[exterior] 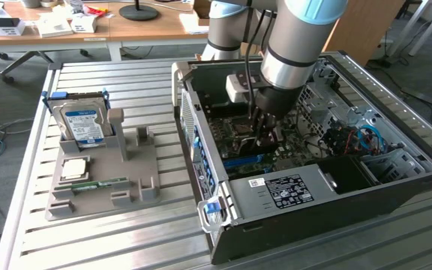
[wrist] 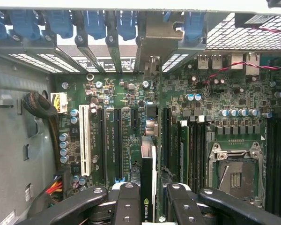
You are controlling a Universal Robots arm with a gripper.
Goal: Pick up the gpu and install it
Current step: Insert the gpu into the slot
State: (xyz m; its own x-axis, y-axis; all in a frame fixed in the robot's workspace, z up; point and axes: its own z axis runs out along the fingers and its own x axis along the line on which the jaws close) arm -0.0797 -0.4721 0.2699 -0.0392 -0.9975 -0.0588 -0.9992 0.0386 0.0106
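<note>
My gripper (wrist: 147,199) is shut on the gpu (wrist: 148,161), which the wrist view shows edge-on between the two black fingers (wrist: 129,204). The card stands upright over the green motherboard (wrist: 107,93), among the long expansion slots. Its silvery bracket end (wrist: 153,40) lies against the case's rear slot openings. Whether it is seated in a slot I cannot tell. In the exterior view the gripper (exterior: 265,132) reaches down into the open computer case (exterior: 306,197), with the dark gpu (exterior: 267,143) below it over the board.
A white slot (wrist: 84,140), an open CPU socket (wrist: 234,171) and blue rear clips (wrist: 61,23) surround the card. Outside the case, a grey fixture (exterior: 126,169) holds a blue-labelled hard drive (exterior: 81,124), a CPU chip (exterior: 73,167) and a memory stick (exterior: 99,184).
</note>
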